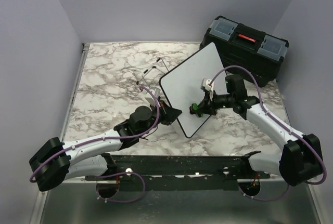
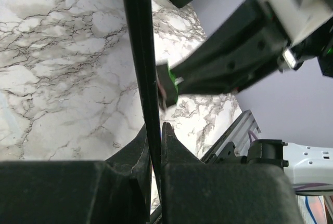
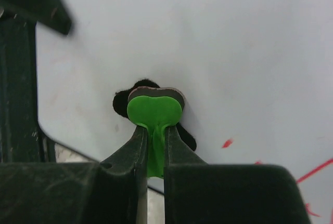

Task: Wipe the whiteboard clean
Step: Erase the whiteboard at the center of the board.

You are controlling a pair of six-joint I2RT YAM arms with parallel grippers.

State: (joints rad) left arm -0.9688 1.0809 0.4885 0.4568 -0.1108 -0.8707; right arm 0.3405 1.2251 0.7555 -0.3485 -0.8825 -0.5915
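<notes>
The right gripper (image 3: 154, 130) is pinched narrow on the stem of a green eraser (image 3: 154, 110), whose dark felt face lies flat against the board (image 3: 218, 37); held by the stem like this, the pad can be pushed and dragged without the fingers touching the white; a few red strokes (image 3: 315, 170) sit just beside the pad at the lower right of the wrist view, so the wiping looks unfinished; the left gripper (image 2: 155, 135) is closed tight on the board's black rim (image 2: 140, 52), seen edge-on, likely to brace the board against the eraser's push; the board stands tilted at mid-table (image 1: 109, 78), between the two arms; a wire stand (image 1: 151, 73) lies just behind it, a toolbox (image 1: 244, 47) farther back right.
</notes>
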